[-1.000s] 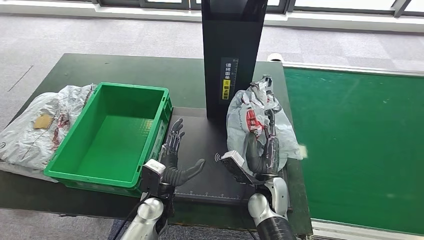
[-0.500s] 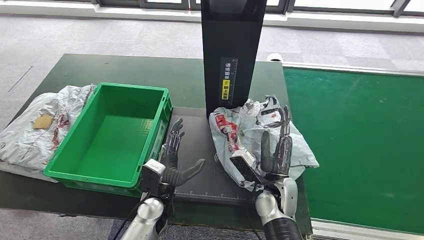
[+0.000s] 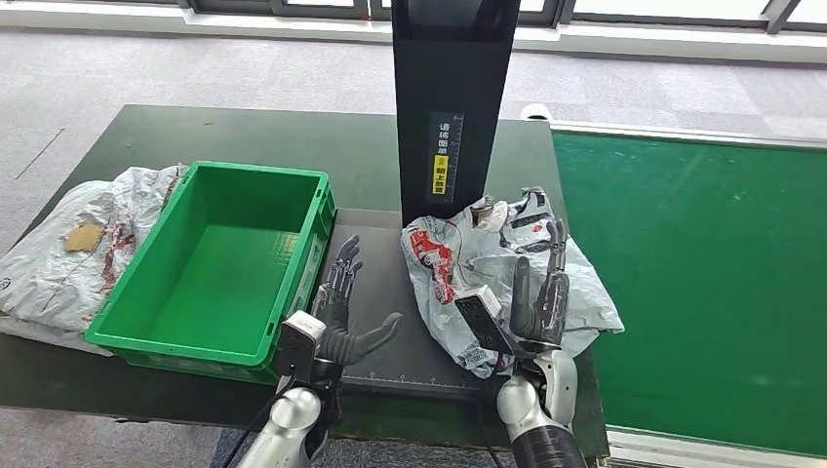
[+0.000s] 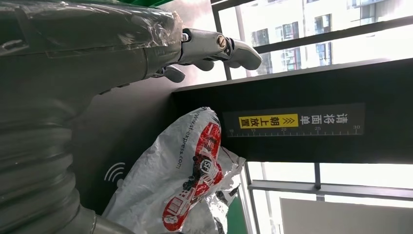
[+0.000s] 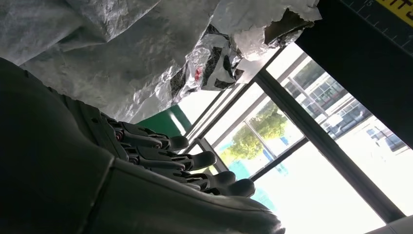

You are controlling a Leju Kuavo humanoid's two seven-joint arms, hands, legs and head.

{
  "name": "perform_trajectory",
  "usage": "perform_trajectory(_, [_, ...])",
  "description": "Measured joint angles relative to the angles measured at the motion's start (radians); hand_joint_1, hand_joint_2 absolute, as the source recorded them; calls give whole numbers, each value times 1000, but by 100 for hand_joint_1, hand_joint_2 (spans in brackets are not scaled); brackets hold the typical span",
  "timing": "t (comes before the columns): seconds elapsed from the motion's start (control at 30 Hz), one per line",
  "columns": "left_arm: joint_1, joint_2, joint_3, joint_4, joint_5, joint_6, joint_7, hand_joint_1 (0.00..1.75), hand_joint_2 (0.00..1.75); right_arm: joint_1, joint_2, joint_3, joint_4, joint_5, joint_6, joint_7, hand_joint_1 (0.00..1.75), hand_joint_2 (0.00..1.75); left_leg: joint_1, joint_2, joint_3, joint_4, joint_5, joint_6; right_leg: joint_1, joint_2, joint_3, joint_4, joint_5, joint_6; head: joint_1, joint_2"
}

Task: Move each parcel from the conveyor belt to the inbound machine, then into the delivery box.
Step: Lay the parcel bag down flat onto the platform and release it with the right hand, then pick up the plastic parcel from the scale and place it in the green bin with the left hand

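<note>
Lying on the black machine plate [image 3: 385, 283] at the foot of the scanner tower [image 3: 451, 107]: one grey parcel [image 3: 488, 258], crumpled poly bag, red print up, its right part spilling off the plate toward the green belt [image 3: 702, 283].

Nearest item: left hand [image 3: 341, 302], fingers spread, palm turned toward the parcel, holding nothing, resting over the plate between bin and parcel.

Beside it: right hand [image 3: 536, 292], fingers straight and apart, lying against the parcel's near right side; touching, not gripping, as far as the head view shows.

Left of plate: green bin [image 3: 219, 263], nothing inside. Beyond the bin's left wall: a second grey bag [image 3: 73, 244] on the dark table [image 3: 244, 132].

Step in hand, by judgement: parcel set at the machine; the bin stage not yet done.

Next move calls for: both hands closing on the bag from either side, lifting it over the bin's near wall. Slack film may sag or slip.
</note>
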Motion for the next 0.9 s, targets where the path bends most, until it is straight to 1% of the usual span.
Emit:
perform_trajectory(0.07, [0, 0, 0, 5, -2, 5, 0, 0, 175, 1, 0, -2, 3, -27, -4, -38, 0, 0, 0, 0, 0, 0, 0, 0, 0, 0, 0, 0, 0, 0, 0, 0])
perform_trajectory(0.13, [0, 0, 0, 6, -10, 19, 0, 0, 175, 12, 0, -20, -29, -67, -12, -135, 0, 0, 0, 0, 0, 0, 0, 0, 0, 0, 0, 0, 0, 0, 0, 0])
perform_trajectory(0.2, [-1, 0, -6, -3, -29, 43, 0, 0, 175, 34, 0, -50, -110, -98, -17, -232, 0, 0, 0, -1, 0, 1, 0, 0, 0, -1, 0, 0, 0, 0, 0, 0])
perform_trajectory(0.23, [-3, 1, -14, -11, -44, 62, 0, 0, 175, 47, 0, -65, -167, -107, -19, -257, 0, 0, -1, -1, 0, 1, 0, 0, -1, -1, 0, 0, 0, 0, 0, 0])
perform_trajectory(0.3, [-9, 3, -44, -27, -73, 97, 0, 0, 175, 72, -1, -92, -287, -115, -21, -272, 0, 0, -1, -1, 0, 1, 0, 1, -1, -1, 0, 0, 0, 0, 0, 0])
perform_trajectory(0.37, [-14, 6, -74, -39, -87, 114, 0, 0, 175, 90, -2, -115, -381, -116, -23, -275, 0, 87, -1, 1, 1, 1, -1, 1, -1, 0, 0, 0, 0, 0, 0, 0])
perform_trajectory(0.43, [-18, 7, -92, -46, -90, 118, 0, 0, 175, 101, -2, -129, -442, -116, -23, -275, 0, 175, -1, 2, 1, 1, -1, 1, -1, 1, 0, 0, 0, 0, 0, 0])
perform_trajectory(0.5, [-22, 7, -106, -51, -105, 131, 0, 0, 175, 110, -3, -145, -492, -116, -22, -276, 0, 175, -1, 3, 2, 1, -1, 1, -1, 1, 0, -1, 0, 0, 0, 0])
perform_trajectory(0.57, [-37, 7, -129, -51, -151, 165, 0, 0, 175, 120, -4, -169, -546, -114, -22, -278, 0, 175, -1, 2, 2, 1, -1, 1, -1, 1, 0, -1, 0, 0, 0, 0])
perform_trajectory(0.67, [-100, -6, -173, -29, -273, 243, 23, 0, 175, 132, -4, -212, -616, -117, -22, -270, 0, 175, -1, 2, 2, 1, 0, 2, -1, -1, 1, -1, 1, 1, 0, 0])
perform_trajectory(0.7, [-130, -14, -192, -18, -317, 274, 52, 0, 175, 135, -4, -226, -635, -119, -22, -264, 0, 175, -2, 1, 2, 1, 0, 2, -1, -1, 1, -1, 2, 1, 0, 0])
perform_trajectory(0.8, [-222, -40, -279, 15, -418, 353, 193, 0, 175, 144, -5, -267, -682, -138, -21, -252, 0, 175, -2, 1, 2, 1, 0, 3, -2, -1, 2, -1, 3, 2, 0, 0])
perform_trajectory(0.9, [-300, -59, -388, 59, -463, 357, 326, 0, 175, 152, -5, -305, -716, -157, -21, -251, 0, 175, -3, 1, 2, 1, 1, 3, -3, -1, 2, -1, 3, 2, 0, 0])
